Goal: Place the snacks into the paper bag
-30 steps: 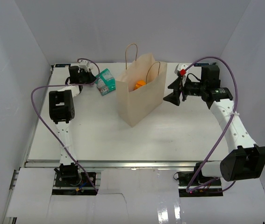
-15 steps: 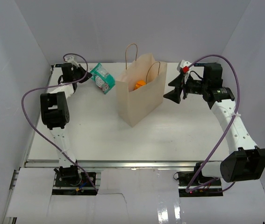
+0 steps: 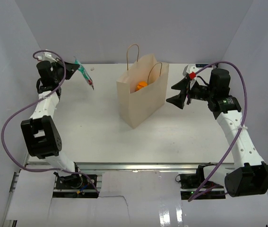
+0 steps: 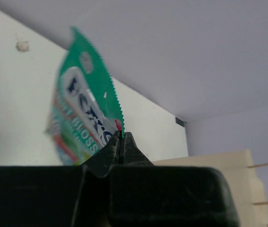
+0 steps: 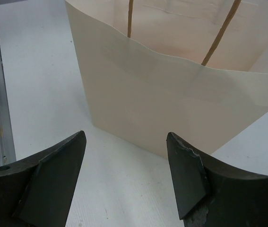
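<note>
Left wrist view: left end effector (image 4: 121, 138) pinches teal-green packet (image 4: 82, 111).

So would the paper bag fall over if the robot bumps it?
Probably it tips or slides easily: the paper bag stands tall, with only one orange packet visible inside. Its rim looks wavy and thin, so it would likely dent.

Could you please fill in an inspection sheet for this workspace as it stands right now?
Surface: white table, bare around the bag.
Job's things: paper bag upright, open; orange packet inside; teal-green packet held in the air; other packets not in view.
Clutter: one speck, too small to identify.
Grippers: left gripper shut on the teal-green packet; right gripper open, empty, beside the bag.
Cables: purple cables looping off both arms.
Surroundings: plain white walls.
</note>
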`<move>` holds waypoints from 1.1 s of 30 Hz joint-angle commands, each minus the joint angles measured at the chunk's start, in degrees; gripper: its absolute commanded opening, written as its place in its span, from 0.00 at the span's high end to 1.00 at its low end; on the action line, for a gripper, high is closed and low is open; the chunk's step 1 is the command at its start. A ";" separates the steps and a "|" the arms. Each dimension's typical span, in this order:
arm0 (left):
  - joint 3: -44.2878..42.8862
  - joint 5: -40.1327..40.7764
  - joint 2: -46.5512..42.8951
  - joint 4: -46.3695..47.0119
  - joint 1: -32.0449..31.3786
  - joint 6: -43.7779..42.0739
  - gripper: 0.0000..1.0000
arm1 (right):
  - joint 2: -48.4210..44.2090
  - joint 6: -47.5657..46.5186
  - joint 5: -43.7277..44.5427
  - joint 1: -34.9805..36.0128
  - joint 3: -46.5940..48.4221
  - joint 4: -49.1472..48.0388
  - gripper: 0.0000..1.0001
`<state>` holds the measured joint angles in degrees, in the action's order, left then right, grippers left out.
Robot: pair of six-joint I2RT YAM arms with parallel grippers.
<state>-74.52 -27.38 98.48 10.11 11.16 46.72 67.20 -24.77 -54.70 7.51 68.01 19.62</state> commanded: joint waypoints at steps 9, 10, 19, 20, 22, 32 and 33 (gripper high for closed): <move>-9.04 -10.06 -21.65 2.55 -1.40 2.68 1.00 | -1.46 4.03 -1.20 -0.21 0.37 -4.85 0.25; -10.28 -11.20 -22.53 2.55 -2.45 2.85 1.00 | -1.46 4.29 -1.20 -0.30 0.20 -5.11 0.25; -18.81 -12.62 -21.76 2.46 -16.76 4.52 1.00 | -1.98 5.35 -0.94 -0.30 -0.16 -5.55 0.25; -19.60 -12.70 -20.96 2.46 -18.09 4.43 1.00 | -2.16 5.26 -0.85 -0.30 -0.42 -5.55 0.24; -22.58 -15.06 -19.03 2.46 -21.33 3.38 1.00 | -2.60 5.26 -0.85 -0.30 -0.59 -5.55 0.24; -25.76 -9.91 -12.44 0.26 -26.36 -2.07 1.00 | -5.50 5.26 -0.06 -0.48 -3.14 -5.38 0.24; -25.94 -9.63 -11.39 0.26 -27.93 -2.24 1.00 | -5.85 5.26 -0.06 -0.56 -3.49 -5.38 0.24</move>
<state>-97.80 -40.49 87.35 9.74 -14.06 46.30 62.83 -19.90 -54.52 7.42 65.45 15.92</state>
